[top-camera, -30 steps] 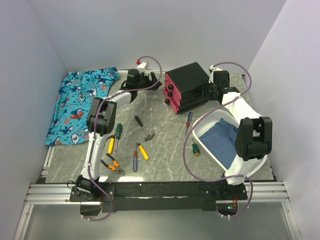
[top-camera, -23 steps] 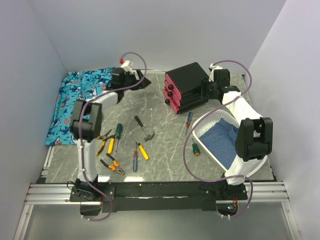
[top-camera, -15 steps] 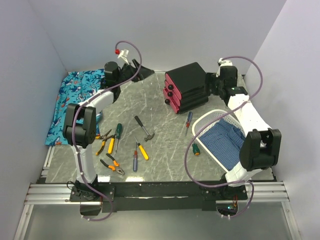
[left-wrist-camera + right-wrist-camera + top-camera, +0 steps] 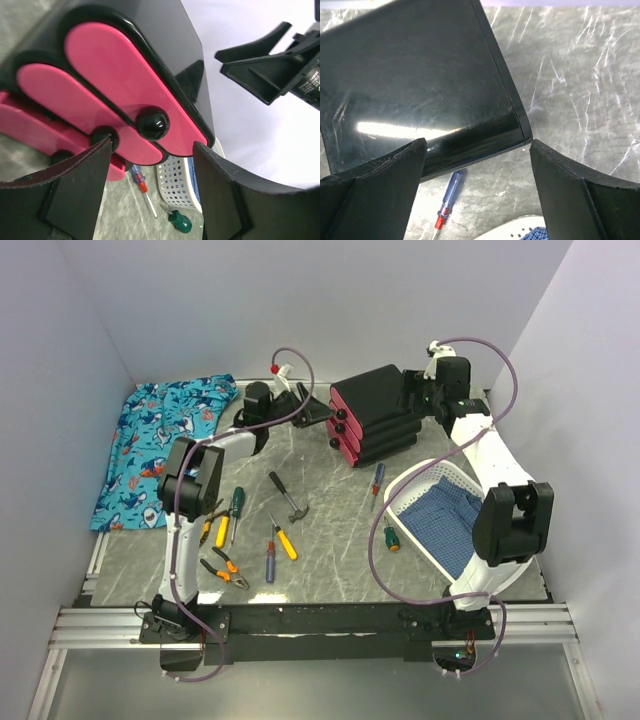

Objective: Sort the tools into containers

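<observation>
A boxy black cabinet point(image 4: 378, 390) with three magenta-pink drawers point(image 4: 345, 435) stands far centre on the grey marbled table point(image 4: 330, 540). The left gripper point(image 4: 318, 412) is spread wide either side of the top drawer's round black knob point(image 4: 152, 123), gripping nothing. The right gripper point(image 4: 408, 390), jaws wide and empty, is at the cabinet's far right side. A black-handled steel hammer point(image 4: 285, 495) lies nearer.

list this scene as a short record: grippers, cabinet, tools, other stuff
left gripper: open, facing the drawer knobs
right gripper: open, at the back end of the cabinet
drawers: three, pink fronts
tools: hammer, pliers, screwdrivers lying loose on the table; none held
other: white basket, shark cloth
</observation>
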`<act>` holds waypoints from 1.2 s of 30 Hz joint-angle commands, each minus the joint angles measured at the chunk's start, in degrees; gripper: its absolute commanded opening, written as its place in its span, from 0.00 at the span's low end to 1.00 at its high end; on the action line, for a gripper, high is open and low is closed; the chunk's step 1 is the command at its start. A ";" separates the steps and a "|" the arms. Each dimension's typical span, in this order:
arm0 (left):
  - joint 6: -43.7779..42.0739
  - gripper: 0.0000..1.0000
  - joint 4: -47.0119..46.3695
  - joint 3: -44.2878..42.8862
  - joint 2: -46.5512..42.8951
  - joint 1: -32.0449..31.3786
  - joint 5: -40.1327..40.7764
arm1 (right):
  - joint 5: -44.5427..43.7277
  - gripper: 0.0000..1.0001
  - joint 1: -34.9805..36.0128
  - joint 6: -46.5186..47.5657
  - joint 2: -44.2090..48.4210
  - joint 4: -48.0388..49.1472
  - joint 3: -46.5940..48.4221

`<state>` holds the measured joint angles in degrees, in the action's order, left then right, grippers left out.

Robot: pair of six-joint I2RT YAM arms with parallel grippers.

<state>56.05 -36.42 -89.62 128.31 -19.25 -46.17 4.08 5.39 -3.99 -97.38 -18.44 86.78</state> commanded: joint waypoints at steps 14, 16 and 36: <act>0.02 0.64 -1.63 -11.45 5.28 -3.43 0.03 | 0.58 0.91 1.03 -0.23 -0.35 0.42 -2.41; -0.07 0.61 -1.72 -11.63 5.63 -3.43 0.03 | 0.58 0.91 1.29 -0.23 -0.53 0.59 -2.58; -0.94 0.54 -1.72 -8.99 5.81 -4.05 -1.11 | 0.32 0.91 2.78 0.12 -4.22 1.38 -1.70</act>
<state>56.38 -35.79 -98.50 134.43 -22.76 -46.26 4.99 7.25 -4.21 -99.37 -16.23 84.62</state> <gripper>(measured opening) 0.553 0.911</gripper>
